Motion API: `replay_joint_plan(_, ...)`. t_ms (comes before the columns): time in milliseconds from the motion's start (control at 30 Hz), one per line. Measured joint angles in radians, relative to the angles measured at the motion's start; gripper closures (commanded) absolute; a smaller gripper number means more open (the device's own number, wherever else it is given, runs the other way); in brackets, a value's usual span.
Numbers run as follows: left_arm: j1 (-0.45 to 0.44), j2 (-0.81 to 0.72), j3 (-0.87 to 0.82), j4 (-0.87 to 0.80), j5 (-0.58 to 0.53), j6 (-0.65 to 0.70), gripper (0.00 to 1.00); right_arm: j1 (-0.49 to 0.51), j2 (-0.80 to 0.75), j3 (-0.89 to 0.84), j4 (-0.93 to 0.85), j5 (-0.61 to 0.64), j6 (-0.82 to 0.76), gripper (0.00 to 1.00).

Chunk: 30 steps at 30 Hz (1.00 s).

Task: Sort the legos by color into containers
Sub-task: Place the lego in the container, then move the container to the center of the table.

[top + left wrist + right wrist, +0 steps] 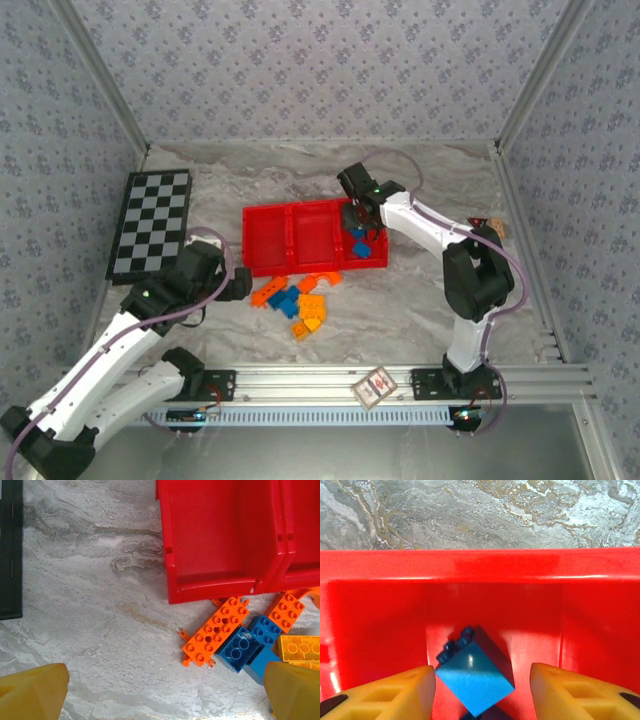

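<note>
Two robot arms, the left arm (110,345) and the right arm (430,225), had smooth white shells with black joints. A thin purple cable (212,236) looped along each, up from black bases (445,380) bolted on the aluminium rail (320,378). Both ended in blunt, translucent yellow-orange fingers (30,692).

We list: blue brick (472,672), lower corner cut by the frame edge; darker piece (487,714) under it, barely showing; yellow brick (300,647), cut at right; board (10,550), cut at left; tray (270,235), right compartment partly hidden by right gripper (357,222)
</note>
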Motion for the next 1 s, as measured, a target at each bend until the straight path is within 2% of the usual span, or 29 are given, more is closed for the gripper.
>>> replay_joint_plan(333, 0.000, 0.002, 0.000, 0.000, 0.000, 0.000, 0.00, -0.082, 0.174, 0.243, -0.013, -0.024, 0.000, 0.42)
replay_joint_plan(500, 0.000, -0.002, 0.000, 0.000, 0.000, 0.000, 0.00, -0.080, 0.179, 0.258, -0.028, -0.024, 0.005, 0.44)
replay_joint_plan(600, 0.000, -0.001, 0.000, 0.000, 0.000, 0.000, 0.01, -0.075, 0.134, 0.205, -0.018, -0.024, 0.014, 0.45)
replay_joint_plan(833, 0.000, 0.000, 0.000, 0.000, 0.000, 0.000, 0.00, -0.053, -0.164, -0.098, 0.044, -0.103, 0.063, 0.48)
replay_joint_plan(1000, 0.000, 0.000, 0.000, 0.000, 0.000, 0.000, 0.00, 0.023, -0.264, -0.222, 0.066, -0.177, 0.109, 0.50)
